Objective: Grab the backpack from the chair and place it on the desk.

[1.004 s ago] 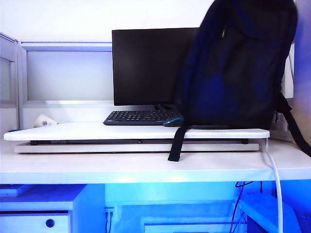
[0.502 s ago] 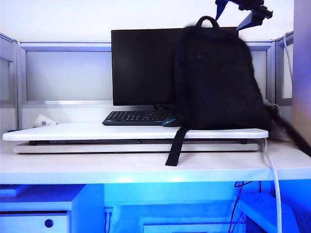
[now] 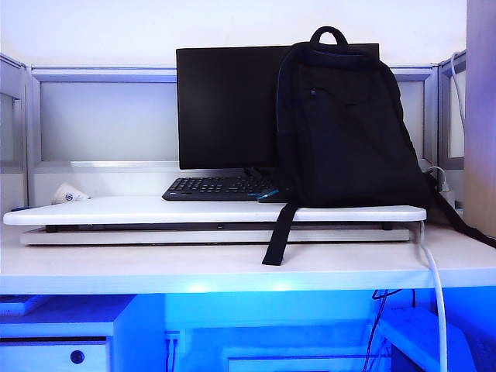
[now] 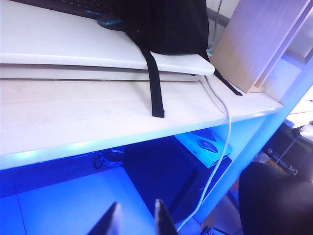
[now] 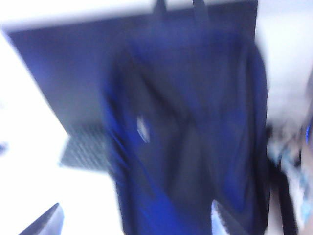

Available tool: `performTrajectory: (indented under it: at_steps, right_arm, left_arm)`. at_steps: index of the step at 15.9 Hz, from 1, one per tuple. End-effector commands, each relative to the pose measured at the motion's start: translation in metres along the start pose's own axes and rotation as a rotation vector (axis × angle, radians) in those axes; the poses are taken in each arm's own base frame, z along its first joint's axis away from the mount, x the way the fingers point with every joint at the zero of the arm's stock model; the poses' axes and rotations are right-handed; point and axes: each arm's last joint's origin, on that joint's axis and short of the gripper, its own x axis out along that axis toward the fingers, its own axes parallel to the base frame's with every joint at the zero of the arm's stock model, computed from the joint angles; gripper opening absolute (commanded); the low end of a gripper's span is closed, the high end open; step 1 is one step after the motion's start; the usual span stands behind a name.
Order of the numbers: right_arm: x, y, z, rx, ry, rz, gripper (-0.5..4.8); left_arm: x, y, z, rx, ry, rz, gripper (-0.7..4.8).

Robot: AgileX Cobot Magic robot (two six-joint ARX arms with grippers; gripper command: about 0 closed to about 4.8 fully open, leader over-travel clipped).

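Nearest, in the left wrist view, the left tool (image 4: 134,220) hangs low in front of the bench (image 3: 232,267), below its edge, with its two tips apart and nothing between them. It seems parked there to leave the space free for the other arm.

On the bench lies the white riser board (image 3: 155,211), and on its right end the backpack (image 3: 345,124) stands upright on its base, its top loop up. One strap (image 3: 277,236) hangs over the board's front edge down to the bench surface. The bag leans close against the monitor (image 3: 225,105), with the keyboard (image 3: 213,187) just beside its foot; this probably helps it to stay upright alone.

The right tool (image 5: 132,218) looks at the bag from above. Its view is blurred, but the two tips stand wide apart and hold nothing.

Half a second ago this tool was visible in the exterior view, just above the loop; now it is gone from that view. The bag, blurred and tilted before, now rests sharp and steady. I judge the placing finished.
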Motion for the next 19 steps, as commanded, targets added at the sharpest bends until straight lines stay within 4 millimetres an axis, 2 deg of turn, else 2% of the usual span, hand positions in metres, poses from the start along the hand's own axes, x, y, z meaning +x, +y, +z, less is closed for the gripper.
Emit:
performTrajectory:
  at_steps: [1,4,9,12,14,17,18,19]
  right_arm:
    - [-0.058,0.016,0.015,-0.040,-0.046,0.034,3.68]
    - [-0.093,0.018,0.007,-0.100,0.054,-0.017,3.68]
    - [-0.104,0.017,0.003,-0.096,0.078,-0.067,3.61]
    - [-0.103,0.014,-0.011,-0.025,0.049,-0.082,3.58]
    - [-0.101,0.010,-0.040,0.000,0.019,-0.082,3.53]
    - [-0.107,0.002,-0.097,0.001,0.002,-0.096,3.00]
    - [-0.109,-0.001,-0.119,0.001,0.004,-0.108,2.96]
    - [-0.110,-0.005,-0.150,0.001,0.014,-0.108,2.73]
  left_arm:
    - [0.000,0.000,-0.002,-0.011,0.020,0.000,1.02]
    - [0.000,0.000,-0.002,-0.011,0.020,0.000,1.02]
    - [0.000,0.002,-0.002,0.096,0.008,0.068,1.02]
    - [0.000,0.005,-0.001,0.169,0.000,0.146,1.01]
    - [-0.001,0.008,-0.001,0.225,-0.004,0.261,1.00]
    - [-0.003,0.012,-0.001,0.288,0.014,0.442,0.97]
    - [-0.005,0.014,-0.001,0.295,0.039,0.534,0.97]
    - [-0.008,0.016,-0.002,0.281,0.071,0.649,0.97]
